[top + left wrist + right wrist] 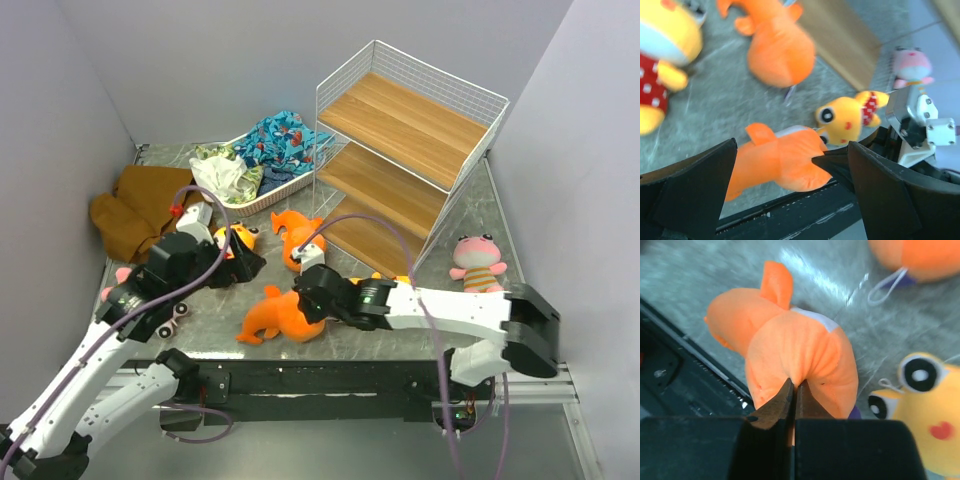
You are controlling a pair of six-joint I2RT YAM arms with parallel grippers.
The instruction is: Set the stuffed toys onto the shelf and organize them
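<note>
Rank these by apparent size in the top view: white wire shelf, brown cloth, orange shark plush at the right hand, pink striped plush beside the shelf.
1. white wire-grid shelf with wooden tiers
2. crumpled brown cloth
3. orange shark plush, partly hidden under the right hand
4. pink striped plush

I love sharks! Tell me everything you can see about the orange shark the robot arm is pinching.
The orange shark is soft, fuzzy plush with a pointed fin and a white patch on its body. It lies on the grey table, near the front edge. The right gripper is shut on a fold of its fabric. A yellow doll sits close beside it.
</note>
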